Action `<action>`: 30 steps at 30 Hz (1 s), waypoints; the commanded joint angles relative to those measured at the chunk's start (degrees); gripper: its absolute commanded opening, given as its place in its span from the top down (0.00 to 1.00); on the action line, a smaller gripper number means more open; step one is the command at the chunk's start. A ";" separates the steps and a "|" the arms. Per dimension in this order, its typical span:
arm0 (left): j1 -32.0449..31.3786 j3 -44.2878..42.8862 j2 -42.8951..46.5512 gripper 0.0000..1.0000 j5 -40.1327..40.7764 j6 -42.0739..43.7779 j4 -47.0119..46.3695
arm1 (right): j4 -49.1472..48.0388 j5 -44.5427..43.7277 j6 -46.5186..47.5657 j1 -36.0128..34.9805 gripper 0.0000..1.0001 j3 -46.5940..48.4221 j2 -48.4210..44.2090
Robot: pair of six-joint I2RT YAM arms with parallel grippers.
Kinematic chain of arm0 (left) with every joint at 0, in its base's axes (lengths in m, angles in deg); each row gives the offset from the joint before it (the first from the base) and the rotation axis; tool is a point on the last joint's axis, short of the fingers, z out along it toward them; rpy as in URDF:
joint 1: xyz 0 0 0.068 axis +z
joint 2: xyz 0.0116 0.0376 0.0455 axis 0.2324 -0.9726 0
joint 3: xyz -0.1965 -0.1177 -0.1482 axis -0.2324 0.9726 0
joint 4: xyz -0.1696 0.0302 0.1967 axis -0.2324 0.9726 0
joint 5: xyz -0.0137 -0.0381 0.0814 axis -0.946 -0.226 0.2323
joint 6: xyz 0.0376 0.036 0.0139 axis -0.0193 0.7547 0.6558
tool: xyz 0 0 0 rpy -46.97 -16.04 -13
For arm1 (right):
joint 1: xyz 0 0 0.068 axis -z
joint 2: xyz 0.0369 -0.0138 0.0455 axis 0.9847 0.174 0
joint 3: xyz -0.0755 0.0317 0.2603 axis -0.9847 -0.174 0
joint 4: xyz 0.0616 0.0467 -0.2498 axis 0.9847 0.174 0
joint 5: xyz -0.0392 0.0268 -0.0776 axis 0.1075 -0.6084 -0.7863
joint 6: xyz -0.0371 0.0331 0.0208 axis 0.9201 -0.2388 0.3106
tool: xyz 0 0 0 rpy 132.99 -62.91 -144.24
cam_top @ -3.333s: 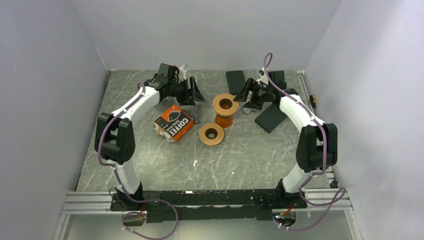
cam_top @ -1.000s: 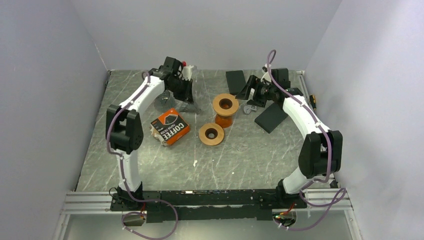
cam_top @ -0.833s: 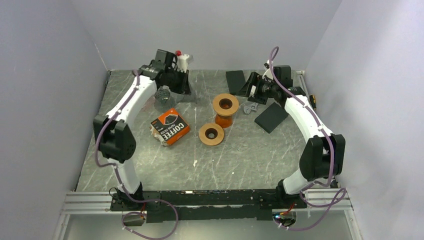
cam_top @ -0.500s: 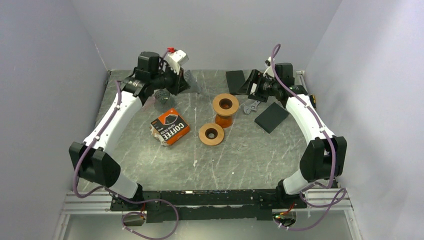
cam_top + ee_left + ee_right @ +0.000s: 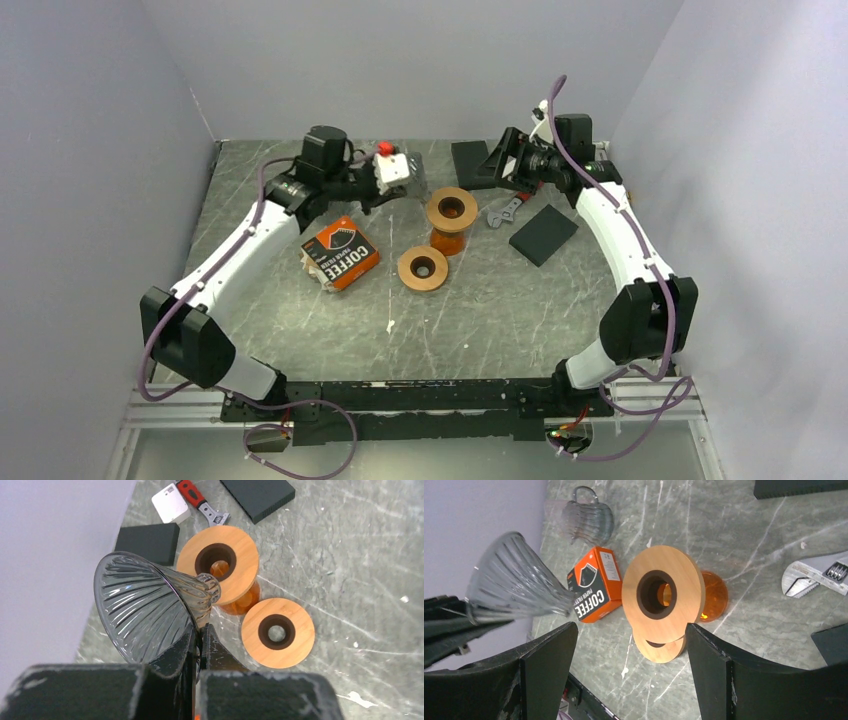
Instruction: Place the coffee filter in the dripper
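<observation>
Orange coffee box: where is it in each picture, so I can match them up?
Top external: the orange coffee box lies left of centre on the table, left of the flat wooden ring.
Left wrist: not in it.
Right wrist: left of middle, below the glass jug.
Shared landmark: the wooden stand with a holed round top.

**Dripper lifted and turned**

We see the left end effector (image 5: 200,632), earlier low over the far-left table (image 5: 480,300), now raised and turned. It is clamped on the glass dripper (image 5: 145,610), near the wooden stand (image 5: 451,210). The right end effector (image 5: 630,629) has drawn back toward the far edge, uncovering the wrench (image 5: 503,212).
</observation>
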 commanded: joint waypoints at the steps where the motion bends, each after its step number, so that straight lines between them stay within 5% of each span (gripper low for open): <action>1: -5.52 -3.97 1.30 1.00 7.51 17.69 2.03 | 0.76 3.07 1.27 0.28 0.16 4.69 -2.12; 6: -11.21 -3.30 1.01 1.00 15.65 33.55 4.08 | 2.61 4.31 2.05 -1.06 0.15 8.26 -1.56; 16: -17.31 -1.45 -0.21 1.00 26.64 48.94 4.31 | 11.26 -1.11 5.97 -8.51 0.18 20.41 2.75; 30: -20.03 -1.34 -1.58 1.00 28.94 52.17 4.61 | 21.19 -20.56 10.99 -17.39 0.54 29.42 10.87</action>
